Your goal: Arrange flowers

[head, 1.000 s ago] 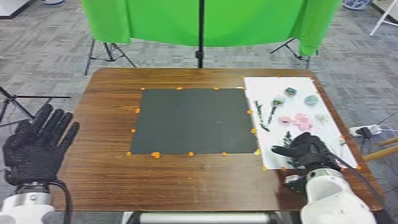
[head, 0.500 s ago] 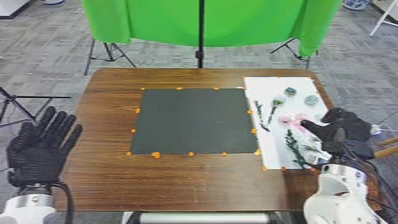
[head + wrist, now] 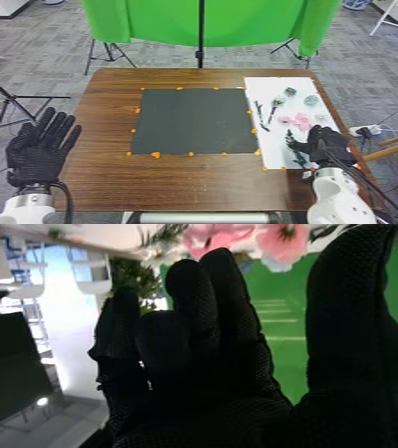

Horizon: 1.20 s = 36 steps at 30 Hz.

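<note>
While the left hand (image 3: 37, 155), fingers released and straight, is beside the table's (image 3: 195, 187) left edge, the right hand (image 3: 329, 147), fingers curled, is by the white sheet's (image 3: 274, 86) near right corner. Leafy sprig (image 3: 291, 141): in its grip. Pink flowers (image 3: 301, 120): farther, about mid-sheet. Two blue-green blossoms (image 3: 311, 100): toward the sheet's far edge.

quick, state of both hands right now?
Left black-gloved robot hand: open, holding nothing.
Right black-gloved robot hand: closed, holding the leafy green sprig, at the near right part of the white rectangular sheet.
</note>
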### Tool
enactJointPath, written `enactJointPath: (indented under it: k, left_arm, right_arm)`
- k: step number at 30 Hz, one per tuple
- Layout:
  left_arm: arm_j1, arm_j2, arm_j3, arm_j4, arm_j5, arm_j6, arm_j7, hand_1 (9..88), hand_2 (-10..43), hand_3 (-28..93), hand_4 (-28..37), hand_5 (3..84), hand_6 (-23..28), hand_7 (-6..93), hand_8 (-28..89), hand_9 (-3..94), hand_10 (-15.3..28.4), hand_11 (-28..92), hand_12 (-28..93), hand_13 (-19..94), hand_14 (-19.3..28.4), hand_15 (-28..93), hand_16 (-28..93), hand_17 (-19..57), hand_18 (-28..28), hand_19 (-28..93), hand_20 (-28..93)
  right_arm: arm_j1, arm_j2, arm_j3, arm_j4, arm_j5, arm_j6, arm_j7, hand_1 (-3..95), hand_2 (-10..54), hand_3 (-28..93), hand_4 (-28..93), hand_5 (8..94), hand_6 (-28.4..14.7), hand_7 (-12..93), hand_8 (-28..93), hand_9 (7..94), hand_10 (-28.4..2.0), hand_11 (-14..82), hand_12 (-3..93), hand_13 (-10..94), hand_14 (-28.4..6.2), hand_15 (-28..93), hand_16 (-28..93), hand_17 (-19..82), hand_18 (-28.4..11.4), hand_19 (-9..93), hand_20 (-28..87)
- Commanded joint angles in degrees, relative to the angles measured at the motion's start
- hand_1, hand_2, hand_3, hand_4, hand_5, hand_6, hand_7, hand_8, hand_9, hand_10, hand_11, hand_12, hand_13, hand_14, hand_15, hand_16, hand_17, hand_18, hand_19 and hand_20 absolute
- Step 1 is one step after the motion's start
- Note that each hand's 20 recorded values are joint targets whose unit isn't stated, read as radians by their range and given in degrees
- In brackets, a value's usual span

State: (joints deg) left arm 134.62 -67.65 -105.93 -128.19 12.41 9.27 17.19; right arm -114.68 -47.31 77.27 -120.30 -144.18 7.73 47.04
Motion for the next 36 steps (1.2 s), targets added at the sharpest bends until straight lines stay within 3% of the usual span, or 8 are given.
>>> enactJointPath:
  k: [1, 7, 10, 11, 17, 21, 28, 36]
  left_arm:
    - [-0.8, 0.31, 1.03, 0.75, -0.58, 0.91, -0.17, 26.7, 20.7, 74, -28.3, 46.9, 7.6, 9.1, -7, 41.4, 13.6, 14, 11, 31, 11.5, 20, -4, -2.6, 13.5, 27, 15]
    - [-1.0, 0.47, 0.50, 0.69, -0.30, 0.57, -0.27, 26.7, 20.7, 74, -28.3, 46.9, 7.6, 9.3, -7, 41.4, 13.6, 14, 11, 31, 11.6, 20, -4, -2.6, 13.5, 27, 15]
    - [-1.2, 0.30, 0.47, 0.85, -0.27, 0.56, -0.50, 26.7, 20.7, 74, -28.3, 46.9, 7.6, 9.3, -7, 41.3, 13.7, 15, 11, 31, 11.6, 21, -4, -2.6, 13.5, 27, 15]
    - [-1.3, 0.32, 0.54, 0.93, -0.40, 0.75, -0.55, 26.7, 20.7, 74, -28.3, 46.9, 7.6, 9.3, -7, 41.3, 13.7, 15, 11, 31, 11.6, 21, -4, -2.6, 13.5, 27, 15]
    - [-0.3, 0.28, -0.35, 1.12, -1.26, 0.62, -0.90, 26.6, 20.7, 74, -28.3, 46.7, 7.7, 9.1, -7, 41.3, 13.7, 15, 11, 31, 11.7, 21, -4, -2.6, 13.4, 27, 15]
    - [-0.1, -0.05, -1.83, 1.64, -5.13, -0.34, 0.08, 26.6, 20.5, 74, -28.3, 46.5, 7.7, 8.8, -7, 41.0, 13.6, 15, 11, 31, 11.7, 20, -5, -2.7, 13.4, 27, 15]
    - [-0.1, -0.29, -5.03, 2.22, -4.22, -2.63, 0.24, 26.0, 19.6, 74, -28.3, 45.7, 7.6, 8.2, -7, 40.3, 13.4, 14, 11, 30, 11.5, 19, -5, -2.8, 13.4, 27, 15]
    - [1.4, -0.37, -4.11, 1.46, -4.43, -1.25, 0.88, 25.3, 19.4, 74, -28.3, 45.2, 7.6, 7.7, -7, 39.8, 13.2, 13, 11, 30, 11.5, 19, -4, -2.7, 13.3, 26, 15]
  right_arm:
    - [4.9, 1.4, -4.7, 3.5, 0.2, -5.2, -1.2, 55.7, -9.5, 29, -28, 67.0, -4.9, 24, -11, 60.9, -18.7, 50.7, 34.7, 57, -17.5, 81, 39, 28, -25.8, 82, 38]
    - [6.7, 0.7, -6.9, 7.4, 0.4, -3.9, -3.6, 58.5, -9.5, 51, -28, 69.8, -3.3, 29, -1, 64.7, -16.4, 51.5, 35.5, 60, -15.9, 81, 38, 30, -25.0, 82, 39]
    - [7.4, 0.4, -8.0, 8.4, 0.8, -4.1, -4.1, 91.5, -9.5, -22, 19, 73.0, -2.8, 35, 7, 70.5, -14.5, 41.3, 49.8, 63, -15.1, 80, 38, 32, -24.6, 82, 39]
    - [7.3, 0.1, -8.0, 8.3, 1.4, -4.1, -3.7, 93.5, -9.5, -26, 26, 74.4, -2.5, 36, 8, 72.7, -13.9, 38.1, 53.4, 64, -14.7, 80, 38, 32, -24.5, 82, 39]
    - [5.8, -0.4, -5.6, 3.4, 8.0, 1.3, 0.3, 93.5, -9.5, -28, 45, 75.9, -1.9, 39, 17, 76.1, -13.5, 37.0, 56.5, 66, -14.5, 80, 38, 34, -25.0, 84, 39]
    - [4.0, 0.0, -3.1, -1.5, 10.0, 9.0, -1.8, 92.0, -9.5, -28, 51, 75.1, -2.2, 40, 19, 76.0, -13.4, 38.0, 55.4, 67, -14.4, 80, 37, 35, -25.6, 85, 39]
    - [12.0, -0.8, -6.8, -6.4, 18.2, 16.2, -2.9, 90.6, -9.5, -28, 55, 72.0, -2.0, 45, 17, 74.4, -13.2, 40.6, 55.4, 67, -13.8, 80, 37, 35, -25.3, 86, 38]
    - [37.3, -7.6, -27.6, 3.8, 27.7, 18.4, -6.2, 90.3, -9.5, -28, 56, 71.3, -2.0, 47, 17, 73.9, -13.1, 42.4, 54.4, 68, -13.8, 81, 37, 35, -25.5, 87, 38]
